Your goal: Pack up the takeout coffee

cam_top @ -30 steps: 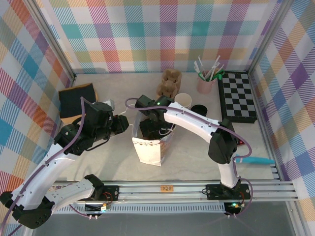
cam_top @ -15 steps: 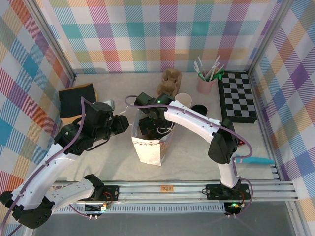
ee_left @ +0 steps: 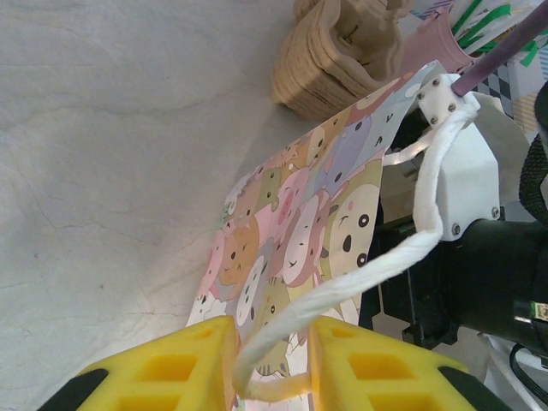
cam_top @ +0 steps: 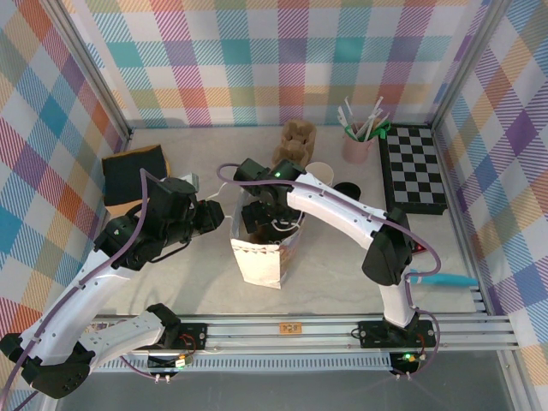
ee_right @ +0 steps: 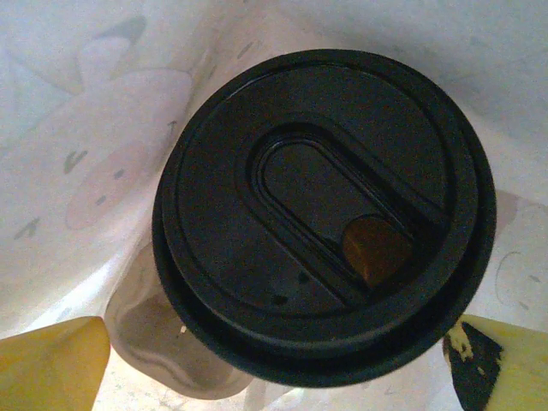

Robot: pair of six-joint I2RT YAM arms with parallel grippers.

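Pastel plaid walls [cam_top: 257, 60] close in a pale, faintly veined tabletop [cam_top: 330, 282] in the overhead view, with a metal rail along its near edge. A paper bag [cam_top: 259, 261] stands upright at the middle; the right gripper [cam_top: 267, 224] reaches down into its open mouth, and the left gripper [cam_top: 214, 214] sits at its left rim. Toward the back lie cardboard cup trays [cam_top: 295, 141], a pink holder of straws [cam_top: 358, 141] and a chessboard [cam_top: 413, 167]; a black cloth [cam_top: 133, 175] lies at the far left. From the left wrist, the left gripper [ee_left: 270, 377] has its yellow pads pinched on the bag's white twisted handle [ee_left: 428, 214], above the cartoon-animal print [ee_left: 300, 231] and bare grey stone-like surface [ee_left: 103, 171]. From the right wrist, the takeout coffee [ee_right: 321, 214] stands inside the bag, black lid upward, white bag walls around it; the right gripper [ee_right: 278, 368] has its yellow fingertips [ee_right: 51, 364] spread wide to either side of the cup, not clamped on it.
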